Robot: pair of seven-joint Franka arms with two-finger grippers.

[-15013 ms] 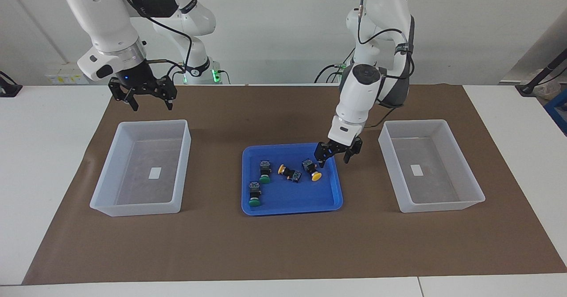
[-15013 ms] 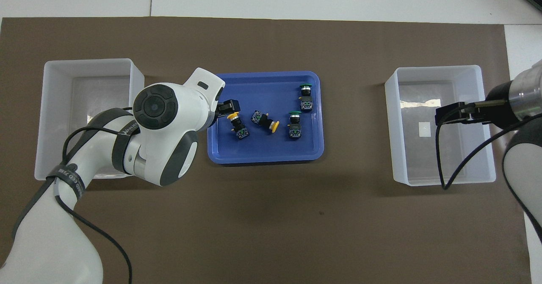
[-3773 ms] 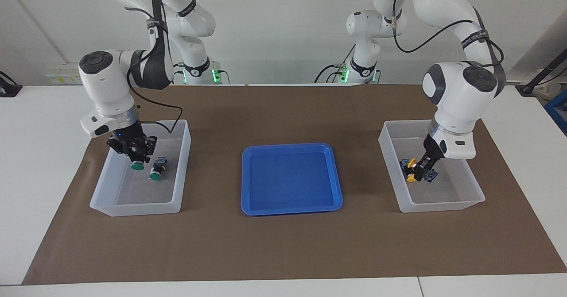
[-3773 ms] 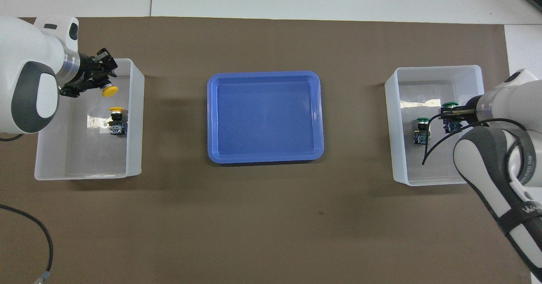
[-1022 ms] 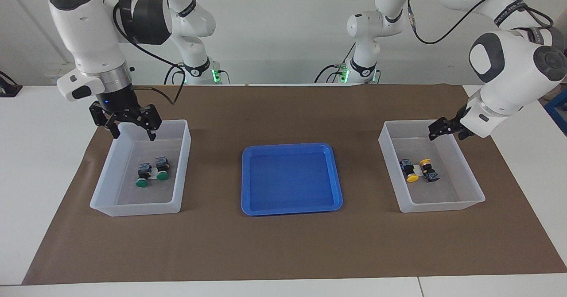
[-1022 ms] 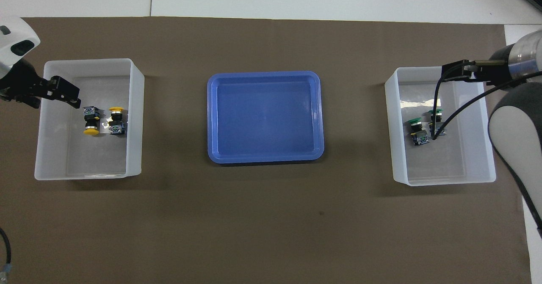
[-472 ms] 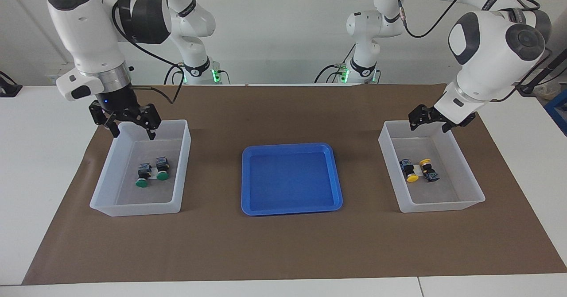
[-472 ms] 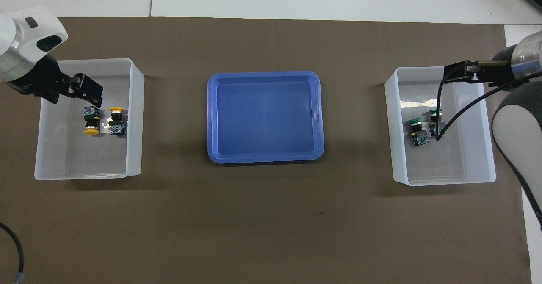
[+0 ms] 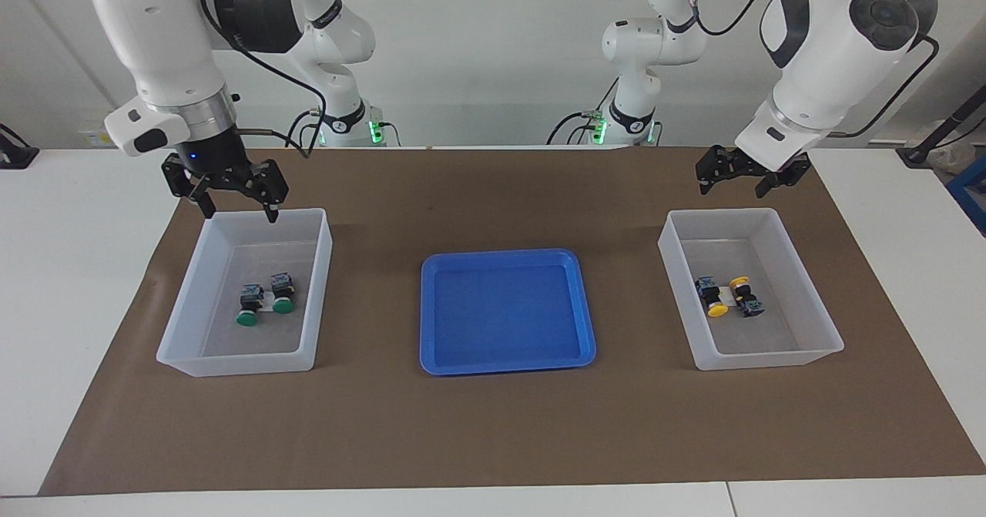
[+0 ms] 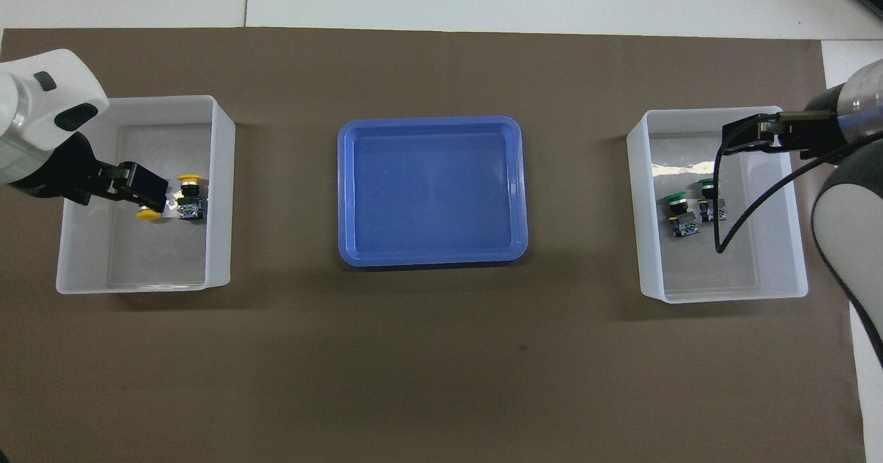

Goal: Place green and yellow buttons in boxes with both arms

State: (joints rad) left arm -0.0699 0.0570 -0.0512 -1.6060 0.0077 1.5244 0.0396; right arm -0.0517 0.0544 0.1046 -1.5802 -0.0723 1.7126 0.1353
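Observation:
Two green buttons (image 9: 248, 307) (image 9: 283, 297) lie side by side in the box (image 9: 231, 363) at the right arm's end; they also show in the overhead view (image 10: 679, 214) (image 10: 710, 199). Two yellow buttons (image 9: 712, 299) (image 9: 744, 295) lie in the box (image 9: 770, 359) at the left arm's end. My right gripper (image 9: 240, 214) is open and empty, raised over the inside of its box. My left gripper (image 9: 732, 189) is open and empty, raised over the inside of its box. In the overhead view the left gripper (image 10: 145, 190) partly covers one yellow button (image 10: 148, 214).
A shallow blue tray (image 9: 508, 313) lies empty between the two boxes on the brown mat (image 9: 493, 424). The right arm's black cable (image 10: 731, 201) hangs over its box (image 10: 724, 290) in the overhead view.
Both grippers have risen away from the boxes, open and empty. The left gripper swung toward the robots. All buttons lie still.

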